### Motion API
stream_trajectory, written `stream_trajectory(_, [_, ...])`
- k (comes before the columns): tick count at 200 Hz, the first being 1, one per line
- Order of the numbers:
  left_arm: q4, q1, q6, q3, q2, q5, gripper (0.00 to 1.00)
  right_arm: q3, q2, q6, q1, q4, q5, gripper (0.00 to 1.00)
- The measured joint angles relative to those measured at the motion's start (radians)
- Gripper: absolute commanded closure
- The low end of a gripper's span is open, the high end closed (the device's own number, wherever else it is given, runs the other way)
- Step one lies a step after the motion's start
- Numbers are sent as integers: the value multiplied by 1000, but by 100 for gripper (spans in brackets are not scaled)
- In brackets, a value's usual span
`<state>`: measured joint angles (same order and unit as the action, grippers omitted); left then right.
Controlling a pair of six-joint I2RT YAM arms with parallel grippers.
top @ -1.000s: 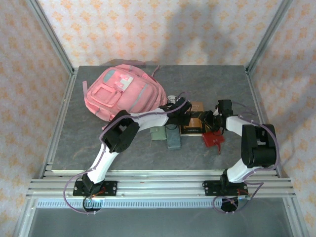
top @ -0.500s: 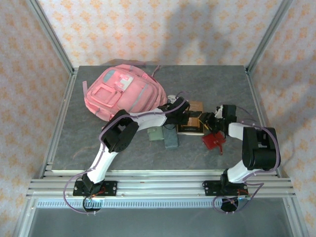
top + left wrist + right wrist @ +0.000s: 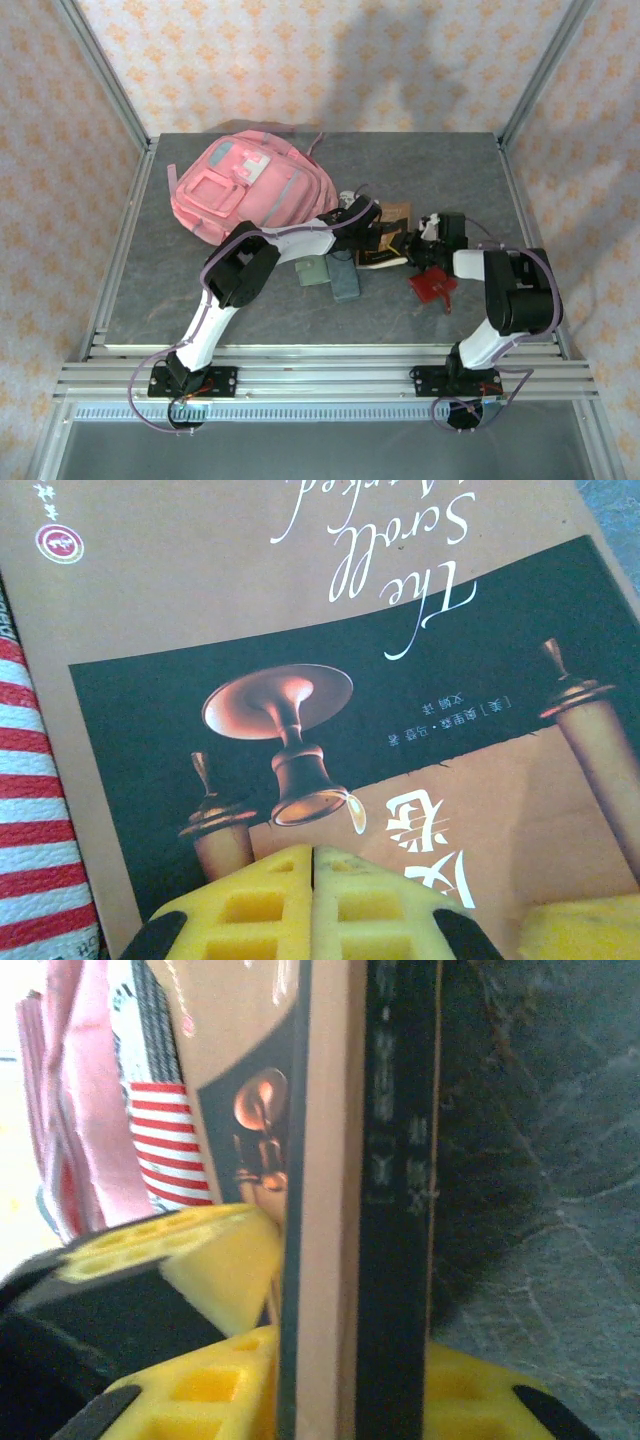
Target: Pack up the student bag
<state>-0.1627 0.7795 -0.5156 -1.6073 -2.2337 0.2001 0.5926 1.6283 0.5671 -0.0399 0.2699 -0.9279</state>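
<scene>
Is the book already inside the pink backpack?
No, the book is out on the grey table, to the right of the pink backpack.

Grey stone-patterned table [image 3: 450, 170]: a large pink fabric backpack [image 3: 250, 185] lies beyond and left of the left gripper [image 3: 380, 238], and a brown-and-black paperback book [image 3: 398, 215] beneath it. A pale green box [image 3: 315, 270] and a blue-grey box [image 3: 346, 282] lie on its near side. A red flat object [image 3: 432, 287] lies just nearer than the right gripper [image 3: 416, 245].
</scene>
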Motion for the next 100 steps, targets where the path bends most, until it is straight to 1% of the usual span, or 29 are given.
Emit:
stream_trajectory(17, [4, 0, 0, 6, 6, 0, 100, 0, -6, 3, 0, -16, 11, 90])
stream_trajectory(23, [5, 0, 0, 10, 9, 0, 94, 0, -13, 1, -1, -25, 16, 92])
stream_trajectory(36, [6, 3, 3, 21, 22, 2, 76, 0, -44, -6, -3, -60, 32, 96])
stream_trajectory(46, [4, 6, -4, 29, 38, 8, 67, 0, -79, -11, -3, -90, 41, 97])
stream_trajectory(79, [-17, -3, 2, 47, 143, 26, 50, 39, -219, -43, 2, -197, 66, 97])
stream_trajectory(92, [-12, -24, 6, 63, 215, 37, 44, 73, -264, -53, 3, -234, 76, 97])
stream_trajectory(100, [-4, -42, 6, 79, 264, 51, 43, 95, -287, -59, 3, -257, 81, 97])
